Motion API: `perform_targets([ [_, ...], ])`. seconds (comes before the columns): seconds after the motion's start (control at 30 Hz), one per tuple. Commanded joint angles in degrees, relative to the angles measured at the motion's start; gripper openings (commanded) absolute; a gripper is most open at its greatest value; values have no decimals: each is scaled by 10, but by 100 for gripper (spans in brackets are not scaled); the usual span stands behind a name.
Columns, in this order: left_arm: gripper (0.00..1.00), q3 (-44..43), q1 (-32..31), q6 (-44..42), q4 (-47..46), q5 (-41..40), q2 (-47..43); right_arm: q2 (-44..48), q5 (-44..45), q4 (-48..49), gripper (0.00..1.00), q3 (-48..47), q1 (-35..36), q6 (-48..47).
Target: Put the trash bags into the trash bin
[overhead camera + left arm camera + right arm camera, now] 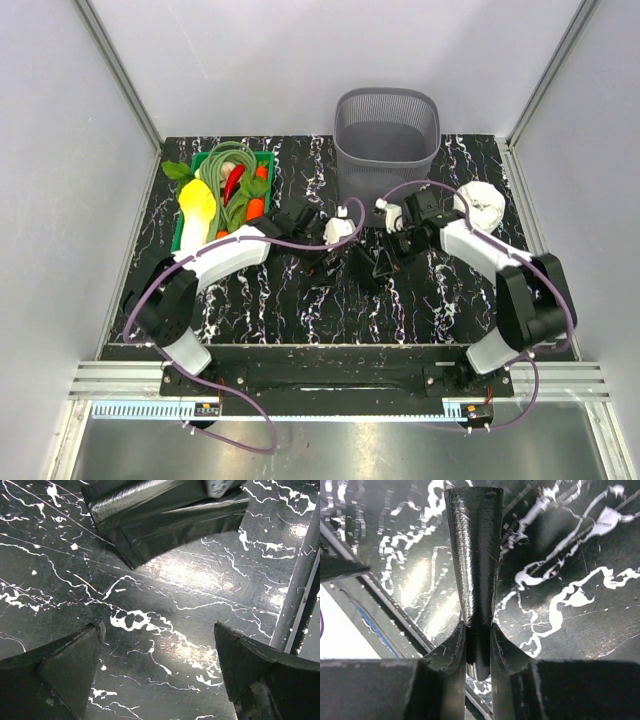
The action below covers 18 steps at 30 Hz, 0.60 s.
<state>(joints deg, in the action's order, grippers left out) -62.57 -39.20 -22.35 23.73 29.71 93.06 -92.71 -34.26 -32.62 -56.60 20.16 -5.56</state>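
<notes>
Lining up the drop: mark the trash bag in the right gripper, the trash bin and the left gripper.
trash bag (475, 555), right wrist view, glossy middle.
trash bin (386, 172), top external view, front mesh wall.
left gripper (159, 630), left wrist view, midway between fingertips.

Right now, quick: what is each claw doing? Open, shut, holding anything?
Left gripper: open, holding nothing.
Right gripper: shut on a folded black trash bag.

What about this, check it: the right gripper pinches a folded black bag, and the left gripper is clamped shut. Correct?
Not quite. The left gripper stands wide open and empty, as the left wrist view shows. The right gripper does pinch a folded black bag.
</notes>
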Motion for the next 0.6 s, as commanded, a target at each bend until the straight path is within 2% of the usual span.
perform_targets([
  [0.0,95,-3,14,10,-68,15,-17,102,-46,-6,0,-15,7,-38],
  [0.23,96,-30,33,11,-61,93,-26,185,-70,-32,0,-20,8,-65],
  [0.57,96,-88,48,44,-27,207,8,220,-84,-32,0,-8,8,-67],
])
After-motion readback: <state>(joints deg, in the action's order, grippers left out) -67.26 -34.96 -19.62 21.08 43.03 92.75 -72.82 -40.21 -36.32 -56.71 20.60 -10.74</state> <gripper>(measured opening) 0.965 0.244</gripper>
